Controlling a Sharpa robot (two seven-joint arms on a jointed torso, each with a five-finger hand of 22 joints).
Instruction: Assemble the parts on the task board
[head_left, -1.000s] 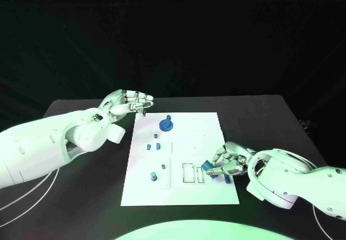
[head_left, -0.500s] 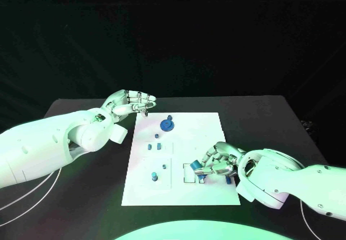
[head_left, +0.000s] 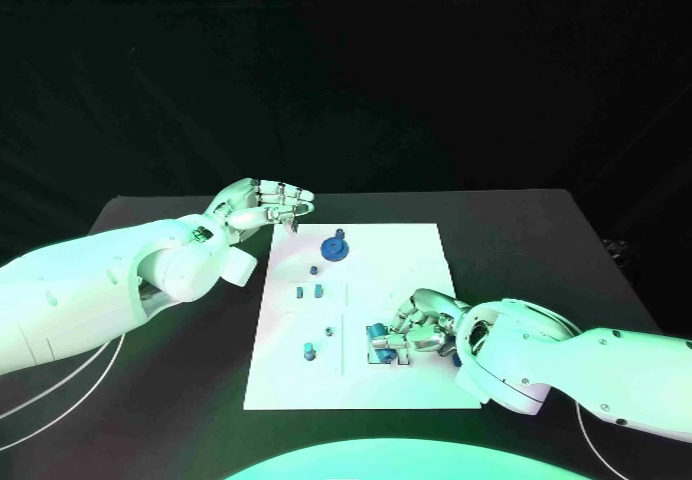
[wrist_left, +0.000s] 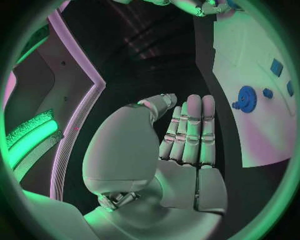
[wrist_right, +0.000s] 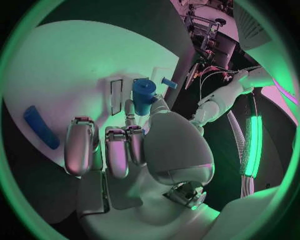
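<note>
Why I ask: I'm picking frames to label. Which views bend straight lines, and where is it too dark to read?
Head view: the board keeps straight edges and is brightly lit; behind the table all is black. Left wrist view: the board's edge bows along the circle. Right wrist view: its edge curves too; the part at the right hand's fingertips is clearly lit.

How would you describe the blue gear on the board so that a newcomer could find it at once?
Start at the white board in the middle of the black table and go to its far end, near the left hand. The gear lies there, just inside the board's far left corner. It is the only round, wheel-like blue part; its neighbours are small pegs and blocks.
</note>
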